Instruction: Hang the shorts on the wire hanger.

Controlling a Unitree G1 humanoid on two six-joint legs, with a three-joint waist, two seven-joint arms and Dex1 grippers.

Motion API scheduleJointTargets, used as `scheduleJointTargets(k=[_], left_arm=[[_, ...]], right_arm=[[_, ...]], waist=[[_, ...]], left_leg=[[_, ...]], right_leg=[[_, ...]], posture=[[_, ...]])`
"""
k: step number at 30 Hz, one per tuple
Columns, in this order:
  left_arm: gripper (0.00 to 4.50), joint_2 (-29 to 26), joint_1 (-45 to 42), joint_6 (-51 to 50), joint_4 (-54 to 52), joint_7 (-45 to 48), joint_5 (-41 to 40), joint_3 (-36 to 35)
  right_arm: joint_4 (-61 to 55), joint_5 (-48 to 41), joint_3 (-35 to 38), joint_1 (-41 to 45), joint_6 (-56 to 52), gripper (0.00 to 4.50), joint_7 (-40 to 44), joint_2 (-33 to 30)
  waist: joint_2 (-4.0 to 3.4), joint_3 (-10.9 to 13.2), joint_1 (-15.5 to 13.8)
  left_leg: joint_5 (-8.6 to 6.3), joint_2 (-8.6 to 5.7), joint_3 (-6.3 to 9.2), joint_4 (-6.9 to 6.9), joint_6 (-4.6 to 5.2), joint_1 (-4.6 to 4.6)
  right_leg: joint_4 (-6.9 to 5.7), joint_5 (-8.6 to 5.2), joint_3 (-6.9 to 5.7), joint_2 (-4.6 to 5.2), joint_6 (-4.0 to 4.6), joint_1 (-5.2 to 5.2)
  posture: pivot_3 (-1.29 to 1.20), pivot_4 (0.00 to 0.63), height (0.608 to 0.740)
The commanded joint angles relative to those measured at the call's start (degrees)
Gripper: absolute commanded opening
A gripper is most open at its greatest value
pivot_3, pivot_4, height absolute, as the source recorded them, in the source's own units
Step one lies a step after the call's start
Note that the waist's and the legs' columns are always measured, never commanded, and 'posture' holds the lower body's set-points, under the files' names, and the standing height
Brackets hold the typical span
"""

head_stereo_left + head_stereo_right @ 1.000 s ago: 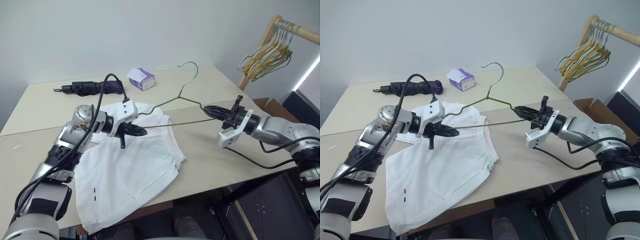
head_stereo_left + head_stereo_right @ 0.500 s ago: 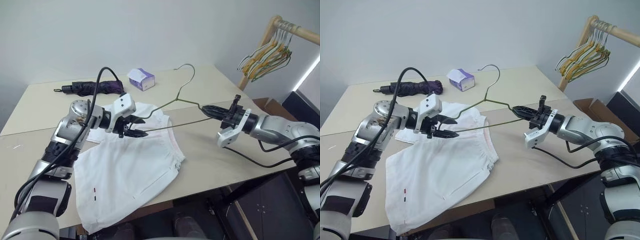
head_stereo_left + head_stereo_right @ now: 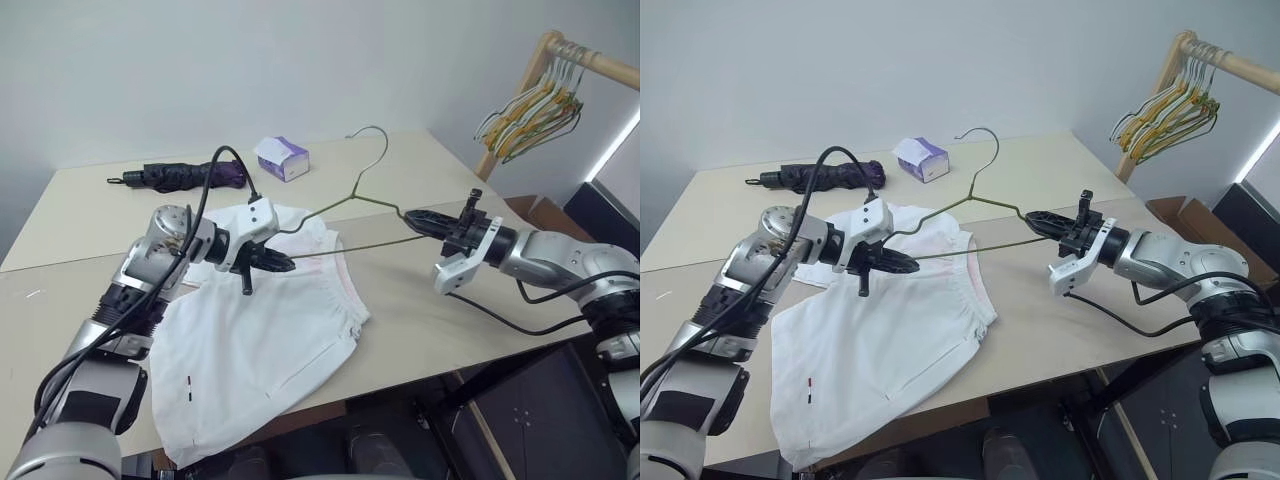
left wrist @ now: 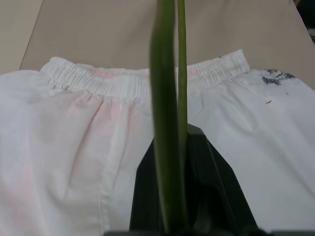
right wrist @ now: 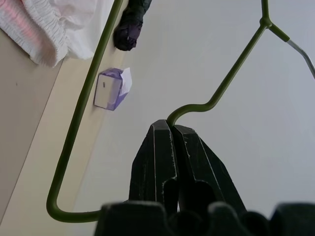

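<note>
The wire hanger (image 3: 361,191) hangs in the air over the table, hook up, held at both ends. My left gripper (image 3: 283,265) is shut on its left corner, and in the left wrist view the green wire (image 4: 167,123) runs up between the black fingers (image 4: 216,191). At the other end my right gripper (image 3: 412,216) is shut on the bend of its right shoulder (image 5: 197,107). The white shorts (image 3: 260,340) lie flat on the table under and in front of the left gripper, with the gathered waistband (image 4: 133,83) toward the hanger's bottom bar.
On the beige table (image 3: 430,300), a purple-and-white tissue box (image 3: 283,158) and a folded dark umbrella (image 3: 185,176) lie at the back. A wooden rack with a bunch of hangers (image 3: 530,105) stands at the right, past the table's edge.
My left gripper opened half a second ago and has shut again on the hanger's left corner. The right gripper and the shorts have stayed put.
</note>
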State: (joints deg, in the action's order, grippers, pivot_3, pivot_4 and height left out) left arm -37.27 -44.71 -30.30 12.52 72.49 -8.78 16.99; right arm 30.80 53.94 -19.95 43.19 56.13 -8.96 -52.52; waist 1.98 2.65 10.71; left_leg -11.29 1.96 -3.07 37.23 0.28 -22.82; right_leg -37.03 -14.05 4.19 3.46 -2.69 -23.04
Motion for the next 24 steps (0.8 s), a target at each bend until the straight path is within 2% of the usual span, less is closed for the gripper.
scheduleJointTargets(k=[1, 5, 7, 10, 13, 15, 18, 21, 24], left_arm=[[0.07, 0.3, -2.5, -0.5, -0.1, -1.0, 0.3, -1.2], [0.0, 0.4, -2.2, -1.7, -0.3, -3.0, 0.5, -2.1], [0.0, 0.1, -2.0, -1.4, -0.4, -4.1, 1.3, -2.0], [0.0, -0.8, -1.4, 1.4, -0.1, -4.8, 2.4, -2.0], [0.0, -2.8, 1.0, 11.3, -0.4, -4.9, 5.0, -1.5], [0.0, -4.5, 2.8, 20.5, 0.2, -4.3, 6.5, -1.3], [0.0, -5.9, 4.7, 31.9, 1.7, -3.2, 7.3, -1.7], [0.0, -6.0, 5.4, 36.7, 2.7, -2.0, 6.7, -2.3], [0.0, -5.5, 5.7, 37.0, 2.4, -1.9, 6.1, -2.6]], right_arm=[[-2.5, -2.5, 0.7, 1.4, 1.8, 0.0, 0.3, 0.4], [-3.1, -11.8, 0.4, 0.0, 4.6, 1.11, 7.7, 0.4], [-3.9, -17.3, -0.2, -1.1, 5.2, 1.83, 13.0, 0.0], [-6.6, -31.9, -0.9, -3.9, 1.1, 2.86, 24.5, -0.4], [-15.9, -52.9, -0.6, -8.5, -14.9, 3.95, 41.2, -1.7], [-23.6, -66.9, 1.4, -10.4, -32.1, 4.49, 51.8, -3.4], [-29.8, -79.7, 3.9, -10.2, -50.8, 4.49, 62.9, -6.0], [-30.7, -79.6, 4.4, -7.6, -61.0, 4.49, 68.1, -7.2], [-31.8, -78.9, 4.3, -5.9, -67.5, 4.49, 73.0, -6.8]], waist=[[0.0, 0.0, 0.0], [0.0, 0.0, 0.4], [0.01, 0.0, 0.6], [0.02, 0.0, 0.7], [0.03, 0.0, 0.9], [0.02, 0.0, 1.0], [0.0, 0.0, 0.9], [-0.01, 0.0, 0.5], [-0.01, 0.0, -0.3]], left_leg=[[0.0, 0.0, 0.01, 0.0, 0.0, 0.0], [0.0, 0.0, 0.06, 0.0, 0.0, 0.01], [0.0, 0.0, 0.19, 0.0, 0.0, 0.01], [0.0, -0.02, 0.44, 0.03, 0.01, 0.07], [-0.04, -0.01, 0.57, 0.01, 0.05, 0.48], [-0.05, 0.02, 0.6, -0.01, 0.07, 0.63], [-0.05, 0.14, 0.59, 0.0, 0.07, 0.71], [-0.06, 0.21, 0.57, 0.0, 0.06, 0.71], [-0.07, 0.21, 0.48, 0.0, 0.06, 0.61]], right_leg=[[0.0, 0.0, 0.0, 0.0, 0.0, 0.0], [0.0, 0.0, -0.01, 0.0, -0.01, 0.03], [0.0, 0.0, -0.01, -0.01, -0.03, 0.05], [0.06, 0.02, -0.05, 0.01, -0.05, 0.23], [0.21, 0.01, -0.12, 0.01, -0.07, 0.74], [0.21, 0.02, -0.11, 0.04, -0.06, 0.91], [0.17, 0.16, -0.08, 0.09, 0.16, 0.96], [0.22, 0.18, -0.12, 0.11, 0.21, 0.95], [0.23, 0.16, -0.14, 0.11, 0.18, 0.77]], posture=[[-0.13, 0.0, 0.74], [-0.13, 0.0, 0.74], [-0.13, 0.0, 0.74], [-0.13, 0.0, 0.74], [-0.12, 0.0, 0.74], [-0.12, 0.0, 0.74], [-0.11, 0.0, 0.74], [-0.11, 0.0, 0.74], [-0.1, 0.0, 0.74]])
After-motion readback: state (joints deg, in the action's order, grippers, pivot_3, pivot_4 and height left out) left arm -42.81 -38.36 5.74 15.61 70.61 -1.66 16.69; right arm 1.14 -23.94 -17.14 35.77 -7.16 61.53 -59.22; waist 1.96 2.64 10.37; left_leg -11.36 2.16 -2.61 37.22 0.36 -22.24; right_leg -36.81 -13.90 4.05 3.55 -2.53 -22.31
